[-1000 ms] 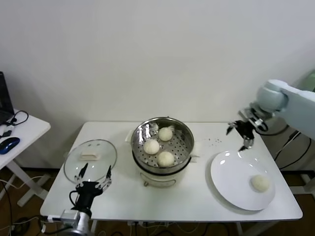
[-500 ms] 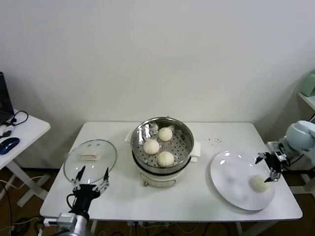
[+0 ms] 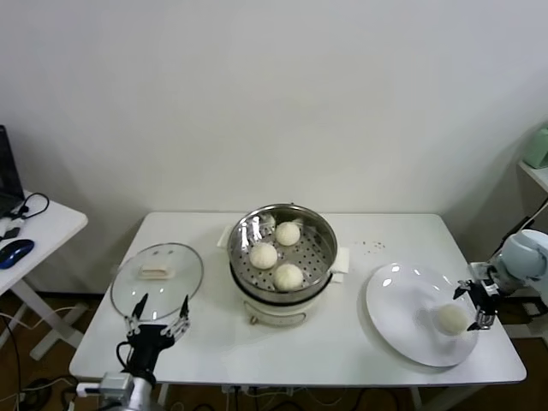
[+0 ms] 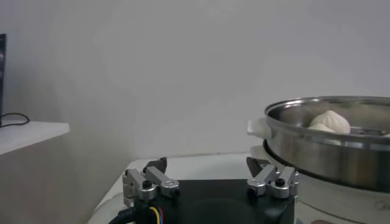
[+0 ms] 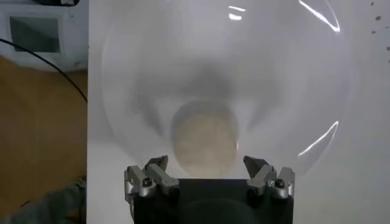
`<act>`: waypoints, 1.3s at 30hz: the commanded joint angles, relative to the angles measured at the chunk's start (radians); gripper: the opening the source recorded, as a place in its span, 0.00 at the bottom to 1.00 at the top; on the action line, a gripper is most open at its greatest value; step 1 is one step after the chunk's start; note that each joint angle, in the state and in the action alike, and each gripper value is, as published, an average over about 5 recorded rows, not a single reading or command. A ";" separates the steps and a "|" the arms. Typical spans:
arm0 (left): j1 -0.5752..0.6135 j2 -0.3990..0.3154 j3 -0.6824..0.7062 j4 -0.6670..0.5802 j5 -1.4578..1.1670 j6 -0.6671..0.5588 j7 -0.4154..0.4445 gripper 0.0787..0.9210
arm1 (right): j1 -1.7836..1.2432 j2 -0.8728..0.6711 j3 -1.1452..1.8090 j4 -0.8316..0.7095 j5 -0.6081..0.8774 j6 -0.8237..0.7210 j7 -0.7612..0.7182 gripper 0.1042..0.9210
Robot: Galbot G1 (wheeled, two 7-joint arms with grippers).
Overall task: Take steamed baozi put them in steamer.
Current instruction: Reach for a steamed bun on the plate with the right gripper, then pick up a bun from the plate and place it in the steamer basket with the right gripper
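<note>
Three cream-white baozi [image 3: 264, 255] lie in the shiny steel steamer [image 3: 318, 229] on its cream cooker base at the table's middle. A fourth baozi [image 3: 451, 318] sits on the white plate [image 3: 402, 300] at the right. My right gripper [image 3: 476, 306] is open, just right of that baozi; in the right wrist view the baozi [image 5: 205, 142] lies between and just ahead of the open fingers [image 5: 157, 164]. My left gripper [image 3: 157, 310] is open and empty near the table's front left corner; its view shows the steamer [image 4: 329, 146] with a baozi [image 4: 329, 121] inside.
A round glass lid [image 3: 157, 279] with a white handle lies on the table at the left, just behind my left gripper. A side table with a blue mouse [image 3: 16, 251] stands at far left. The table edge runs close beside the plate on the right.
My right gripper has come down from behind the plate to the plate's right side, level with the baozi. The left arm has barely moved.
</note>
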 commanded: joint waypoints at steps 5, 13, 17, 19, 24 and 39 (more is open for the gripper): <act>-0.005 -0.001 -0.001 0.006 -0.006 0.005 -0.003 0.88 | -0.037 0.058 0.014 -0.051 -0.021 0.001 0.008 0.88; -0.012 -0.005 0.004 0.006 -0.003 0.009 -0.003 0.88 | -0.035 0.066 0.015 -0.061 -0.023 -0.001 0.002 0.88; -0.014 -0.010 0.011 0.001 0.003 0.011 -0.004 0.88 | -0.032 0.066 0.015 -0.064 -0.024 -0.001 -0.002 0.88; -0.016 -0.011 0.012 0.002 0.006 0.011 -0.004 0.88 | -0.030 0.066 0.015 -0.065 -0.023 -0.001 -0.003 0.87; -0.016 -0.012 0.012 0.003 0.006 0.014 -0.005 0.88 | -0.037 0.066 0.026 -0.067 -0.015 -0.001 0.001 0.78; -0.025 -0.015 0.016 -0.003 0.010 0.030 -0.004 0.88 | 0.235 0.021 -0.194 -0.014 0.267 -0.081 0.008 0.72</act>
